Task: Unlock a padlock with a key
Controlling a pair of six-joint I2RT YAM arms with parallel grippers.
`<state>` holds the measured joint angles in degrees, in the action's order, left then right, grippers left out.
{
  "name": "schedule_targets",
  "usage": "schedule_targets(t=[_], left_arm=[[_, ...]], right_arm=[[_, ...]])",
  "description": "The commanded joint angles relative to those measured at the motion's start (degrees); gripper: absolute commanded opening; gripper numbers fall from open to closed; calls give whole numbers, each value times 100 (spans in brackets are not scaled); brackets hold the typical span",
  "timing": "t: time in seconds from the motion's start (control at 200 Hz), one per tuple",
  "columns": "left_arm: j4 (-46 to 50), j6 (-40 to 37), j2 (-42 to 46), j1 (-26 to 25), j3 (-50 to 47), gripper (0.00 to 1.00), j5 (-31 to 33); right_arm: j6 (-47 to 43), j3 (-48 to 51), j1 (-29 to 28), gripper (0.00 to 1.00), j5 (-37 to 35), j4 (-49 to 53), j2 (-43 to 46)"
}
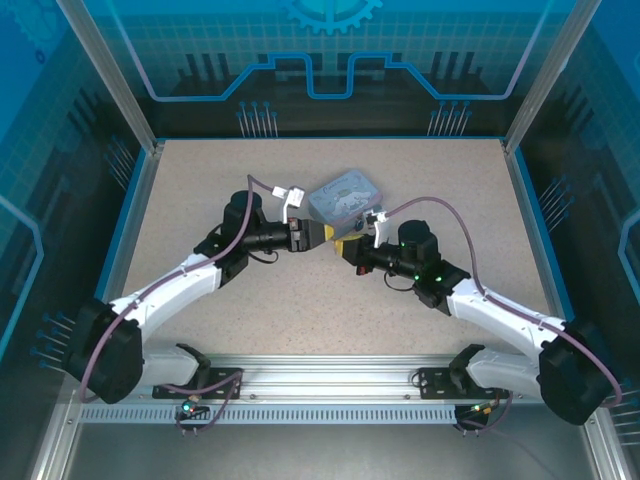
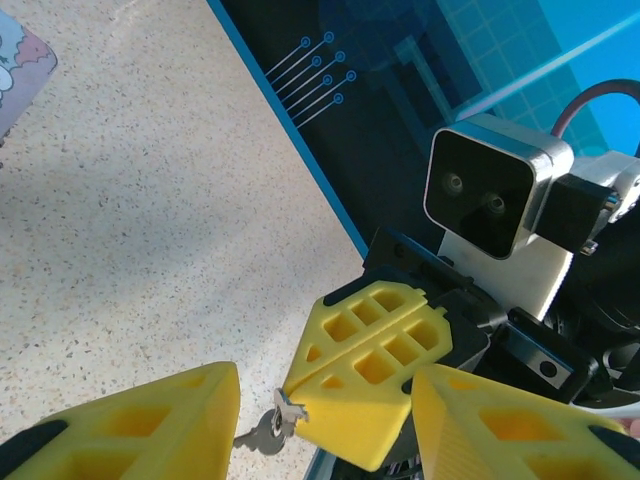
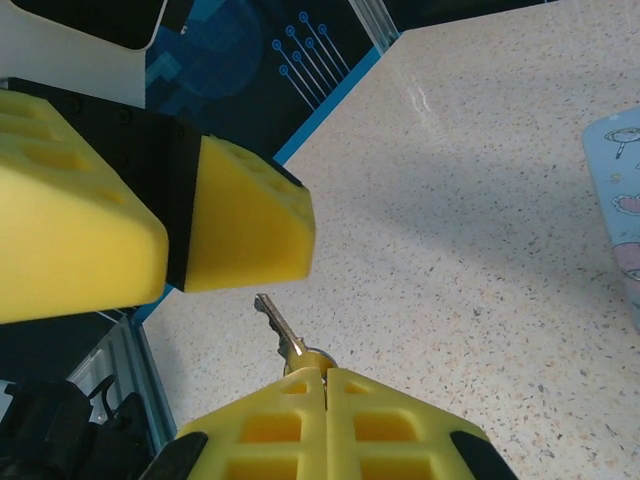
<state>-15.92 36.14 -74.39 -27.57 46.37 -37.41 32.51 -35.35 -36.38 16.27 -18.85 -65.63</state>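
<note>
My right gripper (image 3: 325, 375) is shut on the key (image 3: 283, 330), whose thin blade sticks out past the closed fingertips, above the table. In the left wrist view the key (image 2: 287, 408) pokes from the right gripper's fingers (image 2: 380, 370), and a second small metal piece hangs beneath it. My left gripper (image 2: 325, 410) is open, its two yellow fingers spread either side of the right gripper's tip. One left finger (image 3: 240, 225) hovers just above the key blade. From the top, the left gripper (image 1: 325, 235) and the right gripper (image 1: 348, 245) meet tip to tip mid-table. The padlock is hidden.
A pale-blue rectangular tin (image 1: 347, 195) with a cartoon print lies just behind the two grippers; its corner (image 2: 20, 70) and edge (image 3: 620, 200) show in the wrist views. The speckled tabletop (image 1: 300, 310) has blue walls around it.
</note>
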Motion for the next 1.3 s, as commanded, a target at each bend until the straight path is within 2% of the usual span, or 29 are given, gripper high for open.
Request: schedule_targets(t=[0.0,0.26,0.48,0.655,0.74,0.905,1.0,1.065,1.156,1.296], left_arm=[[-345,86,-155,-81,77,46,-147],[-355,87,-398,-210,160,36,-147],[-178,-60,-415,-234,188,14,7],[4,-216,-246,-236,162,0,248],[72,-317,-166,-236,178,0,304],[213,-671,-28,-222,299,0,197],[351,-980,12,-227,491,0,-8],[344,-1112,30,-226,606,0,-176],[389,-1261,47,-224,802,0,-363],[293,-1294,56,-236,1039,0,-683]], right_arm=[[-27,-187,-75,0,141,-284,-53],[42,-179,-106,0,67,-382,-106],[12,-202,-115,0,0,-239,-87],[-44,-229,-46,0,-35,199,-9],[-1,-297,273,9,702,504,-38],[413,62,1014,54,2264,-225,249],[418,155,1224,70,2738,-449,425],[526,187,1274,74,2984,-785,429],[699,195,1245,74,3149,-1309,326],[888,240,1153,66,3078,-2038,133]])
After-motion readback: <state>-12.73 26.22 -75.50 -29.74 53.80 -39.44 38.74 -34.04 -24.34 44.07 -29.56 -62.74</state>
